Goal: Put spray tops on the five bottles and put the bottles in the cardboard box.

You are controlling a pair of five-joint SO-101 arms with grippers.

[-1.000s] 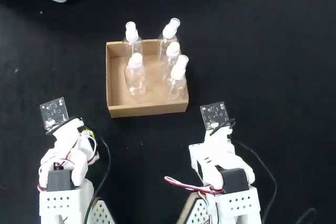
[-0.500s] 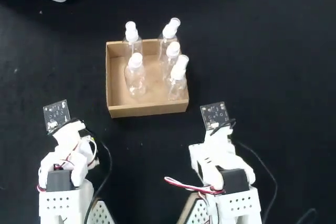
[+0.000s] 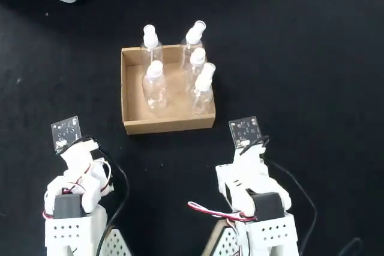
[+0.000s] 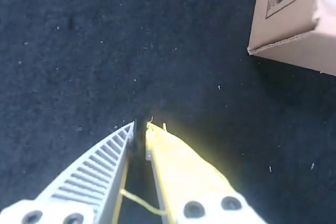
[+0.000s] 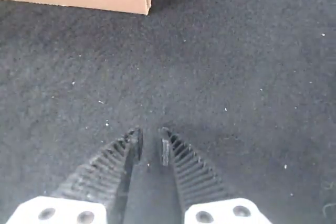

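1. Black cloth covers the tabletop (image 3: 312, 58), and two arms sit folded side by side at its near edge.
2. The left claw (image 4: 139, 129) has one grey finger and one yellow finger. Their tips are pressed together, closed on nothing, over bare cloth.
3. The right claw (image 5: 149, 142) has two dark ribbed fingers drawn in to a thin slit. It is closed with nothing between them, also over bare cloth.
4. One cardboard box (image 3: 168, 125) lies ahead of both claws and apart from each. From the left claw it sits forward and off toward the right arm. From the right claw it sits forward and off toward the left arm. It is brown, shallow, roughly square and open on top.
5. Five bottles are at the box, all clear plastic. Each wears one of five white spray tops (image 3: 155, 68).
6. Nearest the claws, one bottle (image 3: 155, 91) stands inside on the left claw's side. Another (image 3: 203, 101) stands inside against the wall on the right claw's side.
7. Just beyond that second one, a third bottle (image 3: 194, 71) stands along the same wall.
8. Farthest from the claws, two bottles (image 3: 150, 49) (image 3: 193, 43) rise at the far wall, their tops showing past its rim. I cannot tell for certain whether their bases are inside.
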